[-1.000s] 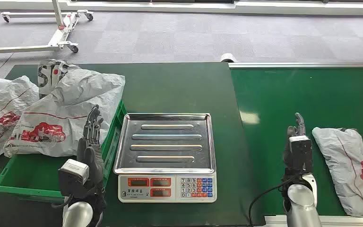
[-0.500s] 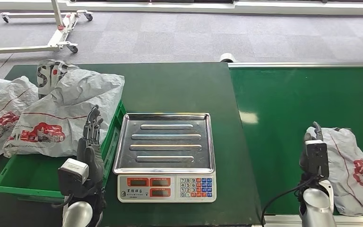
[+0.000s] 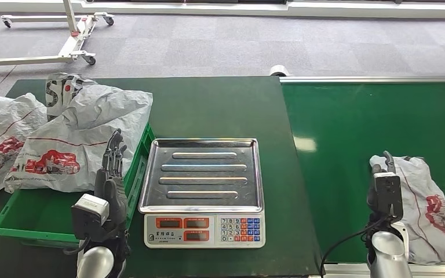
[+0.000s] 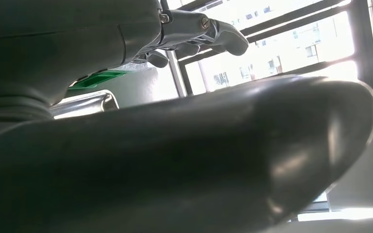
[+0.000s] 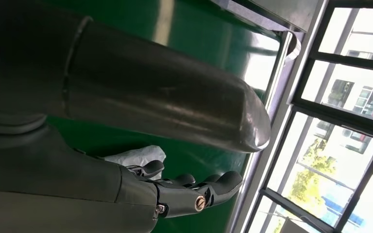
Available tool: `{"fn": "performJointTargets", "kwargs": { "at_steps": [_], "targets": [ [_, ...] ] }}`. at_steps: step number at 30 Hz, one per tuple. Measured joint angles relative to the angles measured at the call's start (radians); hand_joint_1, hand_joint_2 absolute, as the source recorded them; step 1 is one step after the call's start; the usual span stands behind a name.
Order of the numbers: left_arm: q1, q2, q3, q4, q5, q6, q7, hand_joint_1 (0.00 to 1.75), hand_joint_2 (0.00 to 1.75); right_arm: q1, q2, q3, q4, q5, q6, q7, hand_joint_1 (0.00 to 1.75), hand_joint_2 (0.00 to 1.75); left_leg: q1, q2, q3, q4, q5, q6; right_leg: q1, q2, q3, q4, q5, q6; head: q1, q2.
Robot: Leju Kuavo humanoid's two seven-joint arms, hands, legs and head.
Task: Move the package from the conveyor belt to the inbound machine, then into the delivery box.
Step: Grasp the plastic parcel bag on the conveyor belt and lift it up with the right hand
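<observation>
right hand (image 3: 384, 174): at package (image 3: 431, 208) left edge, fingers apart, not clamped
left hand (image 3: 111, 171): beside scale (image 3: 204, 191), fingers apart, empty

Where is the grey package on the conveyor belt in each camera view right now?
Head view: package lies low right on the belt, just past the right hand.
Right wrist view: a white corner of it peeks beside the fingers.
Left wrist view: not in it.
Shared landmark: green conveyor belt.
</observation>
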Motion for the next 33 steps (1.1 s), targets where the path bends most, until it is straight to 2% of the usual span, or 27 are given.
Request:
{"fn": "performJointTargets", "kwargs": {
  "at_steps": [5, 7, 8, 10, 12, 13, 19, 33],
  "targets": [
    [0.0, 0.0, 0.0, 0.0, 0.0, 0.0, 0.0, 0.0, 0.0, 0.0, 0.0, 0.0, 0.0, 0.002, -0.002, 0.001, 0.0, 0.0, 0.0, 0.0, 0.0, 0.0, 0.0, 0.0, 0.0, 0.0, 0.0, 0.0, 0.0, 0.0, 0.0, 0.0],
    [-0.002, 0.0, 0.0, 0.003, 0.0, -0.007, 0.003, 0.0, 0.0, -0.007, -0.007, -0.001, 0.014, 0.05, -0.045, 0.041, 0.0, 0.0, 0.0, 0.0, 0.0, 0.0, 0.0, 0.0, 0.0, 0.0, 0.0, 0.0, 0.0, 0.0, 0.0, 0.0],
    [-0.006, 0.0, 0.0, 0.009, 0.001, -0.012, 0.005, 0.0, 0.0, -0.02, -0.019, -0.001, 0.043, 0.119, -0.105, 0.086, 0.0, 0.0, 0.0, 0.0, 0.0, 0.0, 0.0, 0.0, 0.0, 0.0, 0.0, 0.0, 0.0, 0.0, 0.0, 0.0],
    [-0.021, 0.0, 0.0, 0.036, 0.005, -0.02, 0.002, 0.0, 0.0, -0.067, -0.062, -0.007, 0.165, 0.349, -0.305, 0.168, 0.0, 0.0, -0.002, -0.001, 0.0, 0.0, 0.001, 0.002, -0.002, -0.002, 0.0, 0.0, 0.0, 0.001, 0.0, 0.0],
    [-0.031, 0.001, 0.0, 0.065, 0.008, -0.02, -0.007, 0.0, 0.0, -0.114, -0.106, -0.017, 0.295, 0.551, -0.472, 0.166, 0.0, 0.0, -0.003, -0.002, -0.001, 0.0, 0.002, 0.003, -0.002, -0.003, 0.0, 0.0, 0.001, 0.001, 0.0, 0.0],
    [-0.035, 0.001, 0.0, 0.076, 0.01, -0.02, -0.01, 0.0, 0.0, -0.131, -0.123, -0.023, 0.345, 0.599, -0.507, 0.151, 0.0, 0.0, -0.003, -0.001, -0.001, 0.0, 0.002, 0.003, -0.002, -0.002, 0.0, -0.001, 0.002, 0.002, 0.0, 0.0],
    [-0.045, 0.002, 0.0, 0.107, 0.015, -0.02, -0.014, 0.0, 0.0, -0.168, -0.154, -0.037, 0.499, 0.624, -0.506, 0.152, 0.0, 0.0, -0.003, 0.0, -0.001, 0.0, 0.002, 0.003, -0.002, -0.001, 0.0, -0.001, 0.002, 0.002, 0.0, 0.0],
    [-0.047, 0.003, -0.001, 0.136, 0.023, -0.009, -0.015, 0.0, 0.0, -0.167, -0.155, -0.1, 0.547, 0.609, -0.444, 0.137, 0.0, 0.0, -0.003, 0.0, -0.001, 0.0, 0.002, 0.003, -0.003, -0.001, -0.001, 0.0, 0.002, 0.002, 0.0, 0.0]
  ]
}}
